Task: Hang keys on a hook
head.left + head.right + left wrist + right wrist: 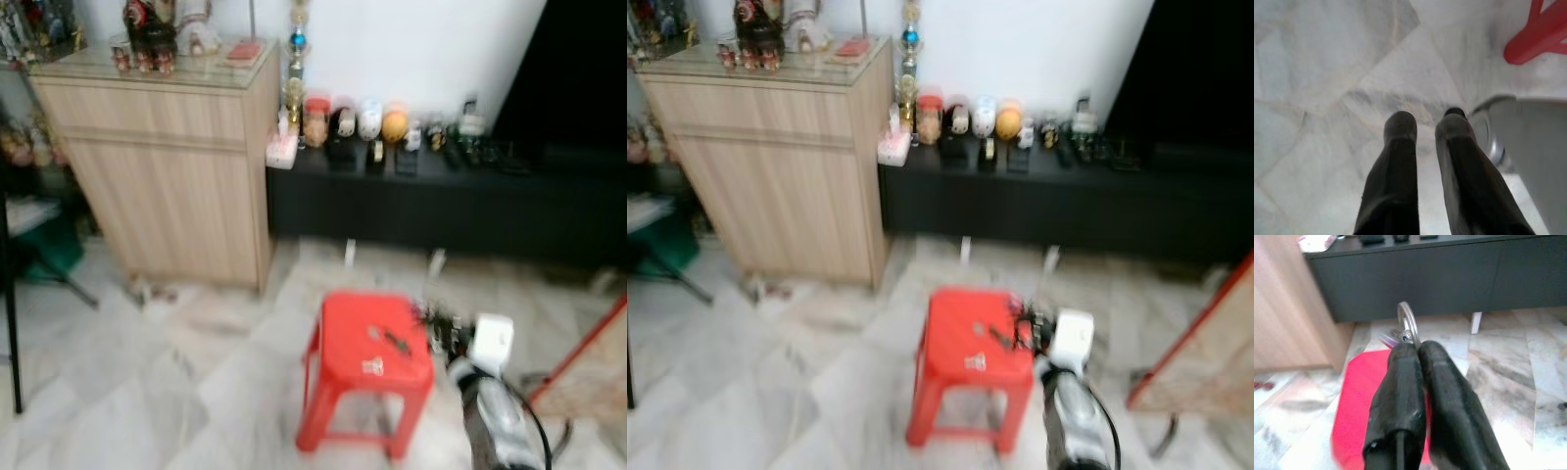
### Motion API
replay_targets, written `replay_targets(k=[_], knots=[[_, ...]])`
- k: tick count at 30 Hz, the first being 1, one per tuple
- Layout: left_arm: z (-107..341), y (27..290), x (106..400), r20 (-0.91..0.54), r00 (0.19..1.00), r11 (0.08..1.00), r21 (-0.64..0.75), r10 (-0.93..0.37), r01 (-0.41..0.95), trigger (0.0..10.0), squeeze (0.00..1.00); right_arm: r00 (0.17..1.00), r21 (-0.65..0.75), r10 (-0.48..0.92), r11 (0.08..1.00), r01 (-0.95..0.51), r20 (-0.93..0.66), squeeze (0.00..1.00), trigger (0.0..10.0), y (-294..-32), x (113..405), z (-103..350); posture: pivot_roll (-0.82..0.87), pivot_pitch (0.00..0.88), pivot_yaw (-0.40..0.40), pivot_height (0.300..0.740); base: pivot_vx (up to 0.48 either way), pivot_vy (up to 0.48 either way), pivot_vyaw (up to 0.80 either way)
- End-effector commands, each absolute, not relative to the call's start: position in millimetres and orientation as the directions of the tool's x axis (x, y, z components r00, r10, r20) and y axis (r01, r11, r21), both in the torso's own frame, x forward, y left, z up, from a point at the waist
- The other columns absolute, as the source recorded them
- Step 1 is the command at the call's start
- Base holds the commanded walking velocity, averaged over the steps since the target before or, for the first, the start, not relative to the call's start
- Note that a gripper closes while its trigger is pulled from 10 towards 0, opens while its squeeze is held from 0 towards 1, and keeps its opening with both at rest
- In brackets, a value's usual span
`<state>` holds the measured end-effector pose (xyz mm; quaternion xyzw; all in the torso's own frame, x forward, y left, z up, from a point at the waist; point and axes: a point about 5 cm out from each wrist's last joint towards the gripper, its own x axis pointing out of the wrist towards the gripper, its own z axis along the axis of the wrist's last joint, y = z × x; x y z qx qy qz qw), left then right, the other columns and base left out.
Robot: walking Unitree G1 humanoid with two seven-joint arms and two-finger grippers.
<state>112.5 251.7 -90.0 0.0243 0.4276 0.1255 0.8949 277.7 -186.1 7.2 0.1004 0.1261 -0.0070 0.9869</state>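
A: We've got even daylight, no harsh glare. Both eye views soft w/ motion blur.
B: Agreed. Wrist views sharper; right gripper [1411, 348] fingers blur near lens, floor [1327, 73] evenly lit, faint shadows.

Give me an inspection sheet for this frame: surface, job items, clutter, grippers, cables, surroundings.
Surface: pale marble floor tiles; red plastic stool in front of the robot.
Job's things: key ring pinched at the right gripper's tip; no hook seen.
Clutter: small dark bits on the stool top, too blurred to identify; jars and figurines along the low black cabinet.
Grippers: right gripper jaws closed on the key ring, above the stool; left gripper hangs over the floor, jaws slightly apart.
Cables: black cable along the right arm.
Surroundings: wooden sideboard, white wall.
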Motion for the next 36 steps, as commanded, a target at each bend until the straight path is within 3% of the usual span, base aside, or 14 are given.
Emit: replay_targets(k=[1, 23, 36], knots=[[-92.3, 245.5, 111.7, -0.769, 0.596, 0.971, 0.143, 0.232, -0.194, 10.0, 0.0, 0.974, 0.19, -0.004, 0.981, 0.049, -0.228, 0.0, 10.0, -191.0, 281.4, 12.6, 0.22, 0.0, -0.112, 0.74, 0.0, 0.0, 0.0], [-94.8, 249.6, 105.5, -0.802, 0.548, 0.97, 0.167, 0.238, -0.177, 10.0, 0.0, 0.974, 0.195, -0.034, 0.978, 0.079, -0.222, 0.0, 10.0, -192.7, 285.6, 15.7, 0.21, 0.0, -0.11, 0.74, 0.0, 0.0, 0.0], [-94.0, 245.0, 113.7, -0.796, 0.559, 0.972, 0.166, 0.232, -0.166, 10.0, 0.0, 0.974, 0.19, -0.043, 0.978, 0.087, -0.222, 0.0, 10.0, -193.9, 287.6, 17.3, 0.22, 0.0, -0.112, 0.74, 0.0, -0.311, 0.0]])
